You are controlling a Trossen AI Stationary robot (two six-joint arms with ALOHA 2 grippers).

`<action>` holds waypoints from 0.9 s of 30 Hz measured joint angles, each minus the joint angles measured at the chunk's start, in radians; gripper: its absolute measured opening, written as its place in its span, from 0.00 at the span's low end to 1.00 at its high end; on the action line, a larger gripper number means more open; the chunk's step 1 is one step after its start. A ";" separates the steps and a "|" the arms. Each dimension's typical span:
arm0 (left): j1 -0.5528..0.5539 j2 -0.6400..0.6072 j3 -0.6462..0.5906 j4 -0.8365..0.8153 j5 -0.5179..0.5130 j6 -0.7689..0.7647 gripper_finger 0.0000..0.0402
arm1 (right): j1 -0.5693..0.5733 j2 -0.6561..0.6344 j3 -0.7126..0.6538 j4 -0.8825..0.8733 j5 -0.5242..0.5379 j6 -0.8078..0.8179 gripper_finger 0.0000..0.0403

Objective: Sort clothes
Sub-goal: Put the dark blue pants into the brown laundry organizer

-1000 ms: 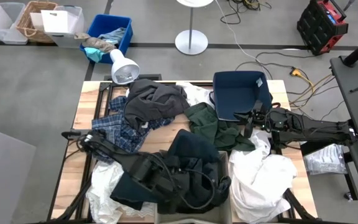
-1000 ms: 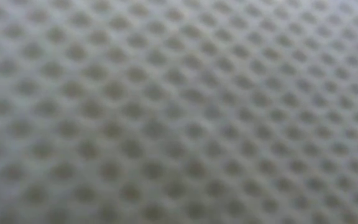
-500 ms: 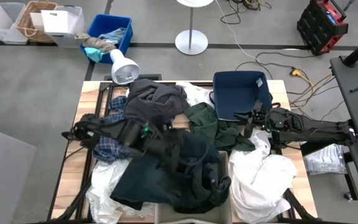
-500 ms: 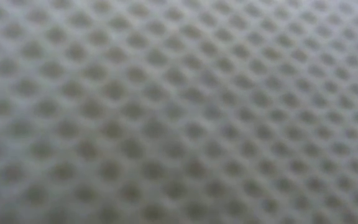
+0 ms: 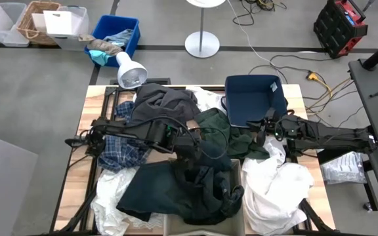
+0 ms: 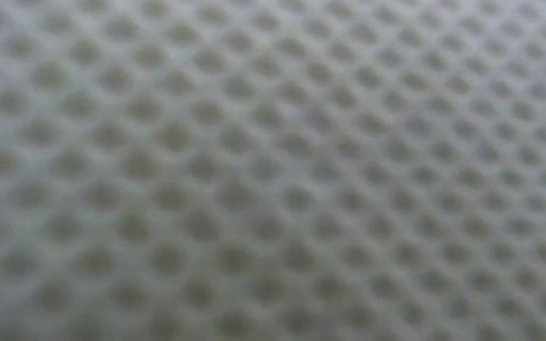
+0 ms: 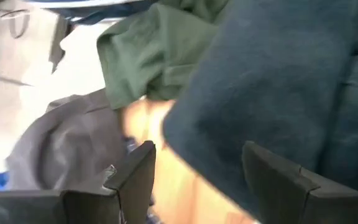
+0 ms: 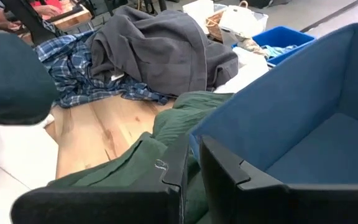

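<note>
A: What does the camera at table height see?

B: Only cloth, pressed right up against it; a pale grey-white mesh fabric (image 6: 273, 170) fills the whole view from edge to edge.

A: Any pattern to it?

B: Rows of small rounded holes, slightly darker and tan-grey, set in slanting lines; the raised weave between them is lighter; everything is soft and out of focus.

A: Which garment is it?

B: Cannot tell; no hem, seam or edge shows.

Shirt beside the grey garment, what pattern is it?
Blue-and-white plaid shirt; right wrist view shows it best, beside the charcoal garment.
</note>
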 joint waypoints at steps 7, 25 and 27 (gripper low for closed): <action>0.000 -0.001 -0.080 0.013 0.053 -0.007 0.50 | 0.000 0.000 -0.002 0.000 0.000 0.015 0.08; -0.077 -0.009 -0.097 0.106 0.056 0.073 0.03 | 0.000 0.000 -0.002 0.008 0.000 0.017 0.08; -0.095 -0.011 -0.097 0.112 0.045 0.097 0.01 | 0.000 0.000 -0.002 0.008 0.000 0.017 0.08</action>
